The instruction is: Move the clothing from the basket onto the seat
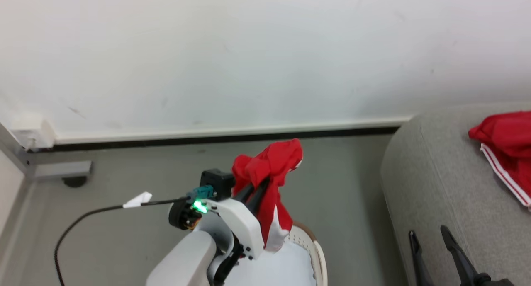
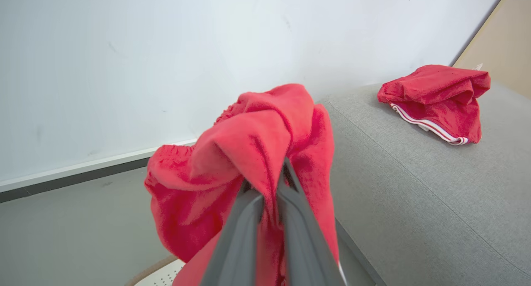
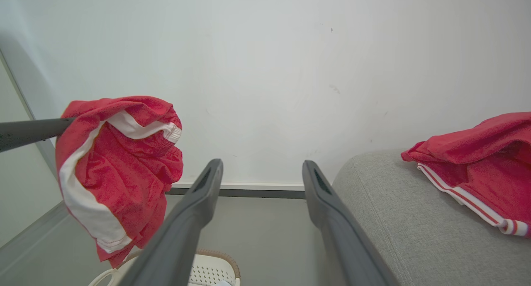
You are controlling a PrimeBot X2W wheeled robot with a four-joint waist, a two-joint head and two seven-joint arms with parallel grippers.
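A plain white wall [image 1: 249,49], faintly scuffed and evenly lit, takes the upper half of the head view. Along its foot runs a white skirting board [image 1: 228,131] with a dark strip beneath, meeting a smooth grey floor [image 1: 137,174]. At the left edge a grey metal bar [image 1: 62,169] rests on a black foot [image 1: 74,181]. A grey sofa [image 1: 435,182] in woven fabric occupies the lower right. A beige panel [image 2: 502,45] shows at the upper right of the left wrist view.

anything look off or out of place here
Nothing stands out: the held garment hangs pinched in the left gripper above the basket, and the second garment lies crumpled on the sofa.
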